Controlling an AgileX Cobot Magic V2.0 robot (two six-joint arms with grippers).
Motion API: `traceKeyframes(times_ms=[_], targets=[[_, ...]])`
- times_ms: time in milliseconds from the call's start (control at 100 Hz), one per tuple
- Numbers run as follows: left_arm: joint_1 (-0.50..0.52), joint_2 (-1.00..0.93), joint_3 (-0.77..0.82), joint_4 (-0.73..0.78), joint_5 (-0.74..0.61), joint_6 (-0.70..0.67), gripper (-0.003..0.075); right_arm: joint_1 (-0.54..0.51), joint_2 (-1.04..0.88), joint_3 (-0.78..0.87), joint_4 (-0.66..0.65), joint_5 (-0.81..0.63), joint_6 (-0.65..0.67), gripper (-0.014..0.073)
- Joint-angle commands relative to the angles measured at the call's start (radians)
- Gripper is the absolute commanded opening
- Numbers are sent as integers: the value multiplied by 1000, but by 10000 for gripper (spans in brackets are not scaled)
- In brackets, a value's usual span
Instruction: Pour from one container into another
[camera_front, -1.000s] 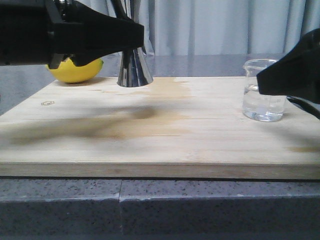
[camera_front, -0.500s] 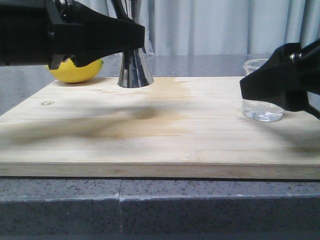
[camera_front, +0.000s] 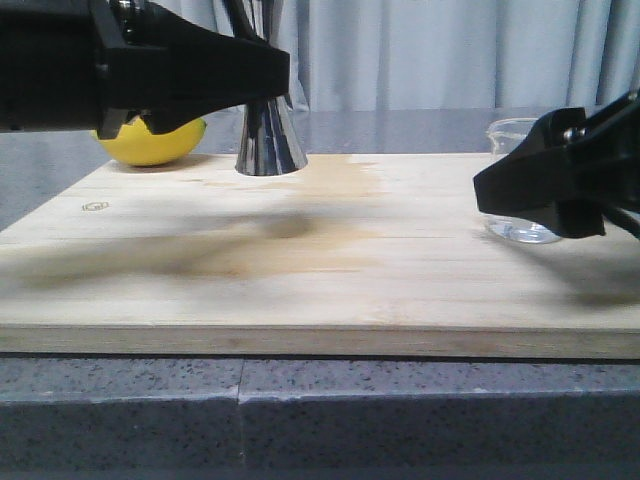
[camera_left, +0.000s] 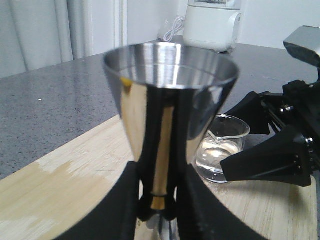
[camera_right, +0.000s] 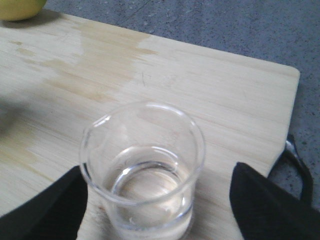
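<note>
The steel jigger (camera_front: 270, 140) is held upright in the air above the board's left part, its brass-banded waist (camera_left: 159, 192) pinched between the black fingers of my left gripper (camera_left: 159, 200), which is shut on it. In the front view that gripper (camera_front: 280, 75) reaches in from the upper left. The clear glass beaker (camera_right: 145, 170) holds a little clear liquid and stands at the board's right side, mostly hidden in the front view apart from its rim (camera_front: 512, 127). My right gripper (camera_right: 157, 205) is open, one finger on each side of the beaker, with a gap at the right finger.
A yellow lemon (camera_front: 150, 140) lies at the far left behind the left arm. The wooden board (camera_front: 320, 290) has a damp stain in its middle and a dark handle (camera_right: 295, 165) at its right end. A white appliance (camera_left: 210, 25) stands beyond.
My right gripper has moved left and lower, coming in front of the beaker and straddling it. The left gripper and jigger have stayed still.
</note>
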Motion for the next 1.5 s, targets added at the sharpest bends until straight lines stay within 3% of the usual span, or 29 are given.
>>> traceKeyframes(times_ms=[0,710,1180,1490], targets=[[2,-39,-29,-39,-70,-8,-19,-1,-8,-26,-4,-83,-11,443],[2,-39,-29,-31,-70,-8,-19,-1,-8,-26,-4,-65,-11,134],[2,-39,-29,-18,-70,-8,-19,-1,-8,-31,-12,-158,-11,122],[2,-39,-29,-13,-70,-11,-19,-1,-10,-120,-58,-102,-11,122]])
